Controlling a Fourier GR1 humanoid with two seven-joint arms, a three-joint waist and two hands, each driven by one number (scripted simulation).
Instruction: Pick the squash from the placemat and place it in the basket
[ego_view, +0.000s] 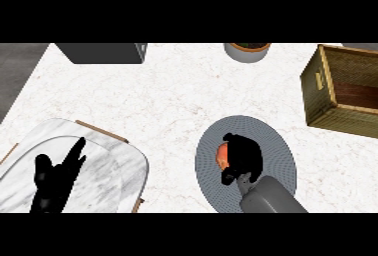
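An orange squash lies on the round grey placemat right of centre. My right hand covers most of it, fingers curled round it; only the squash's left side shows. The woven basket stands at the right edge, up and to the right of the placemat, its opening turned upwards. At lower left my left hand rests open, fingers up, over a marble tray.
A marble tray with wooden handles fills the lower left. A dark grey box stands at the back left and a grey pot at the back centre. The counter's left edge runs along the upper left.
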